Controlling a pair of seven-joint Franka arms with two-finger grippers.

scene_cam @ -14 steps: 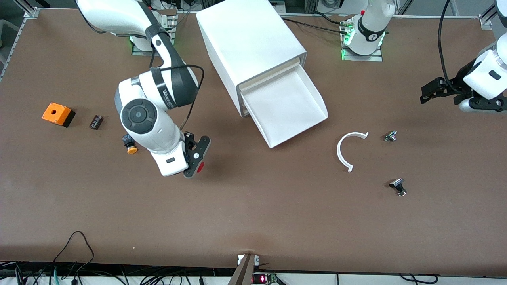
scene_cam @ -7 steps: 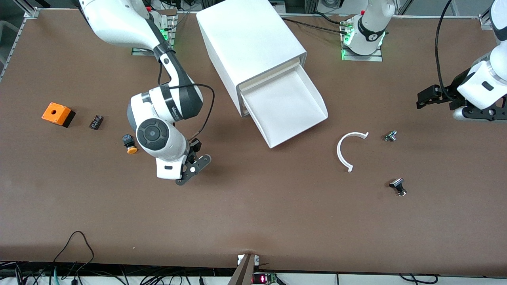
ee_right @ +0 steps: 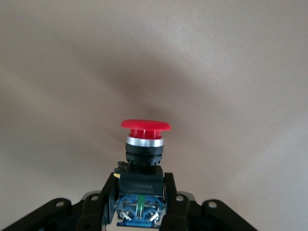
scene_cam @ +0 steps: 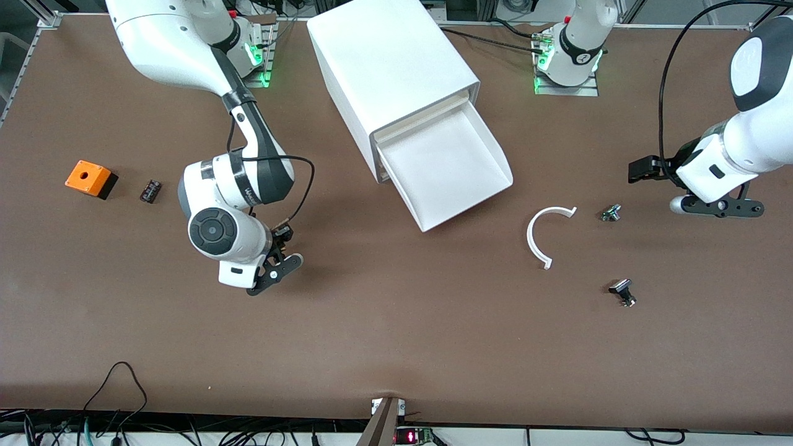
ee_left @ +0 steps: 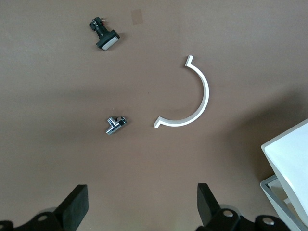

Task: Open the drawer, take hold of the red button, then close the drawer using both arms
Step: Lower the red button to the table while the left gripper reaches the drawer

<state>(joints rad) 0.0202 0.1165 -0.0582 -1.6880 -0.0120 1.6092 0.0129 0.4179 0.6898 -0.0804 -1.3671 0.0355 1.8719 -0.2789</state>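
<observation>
The drawer (scene_cam: 447,168) stands pulled out of the white cabinet (scene_cam: 390,62), and its tray is empty. My right gripper (scene_cam: 276,270) is shut on the button's black body (ee_right: 140,179), with the red cap (ee_right: 145,126) sticking out past the fingertips. It hangs over bare table toward the right arm's end, away from the drawer. In the front view the button is hidden under the gripper. My left gripper (scene_cam: 712,207) is open and empty (ee_left: 142,211) over the table at the left arm's end, beside a small metal part (scene_cam: 611,213).
A white half ring (scene_cam: 547,233) lies near the drawer's front and shows in the left wrist view (ee_left: 190,96). A black part with a grey cap (scene_cam: 622,291) lies nearer the camera. An orange box (scene_cam: 90,178) and a small black block (scene_cam: 150,190) lie at the right arm's end.
My right gripper has swung toward the right arm's end with the button; its wrist now covers the orange-yellow button. My left arm has come in over the table toward the small metal part.
</observation>
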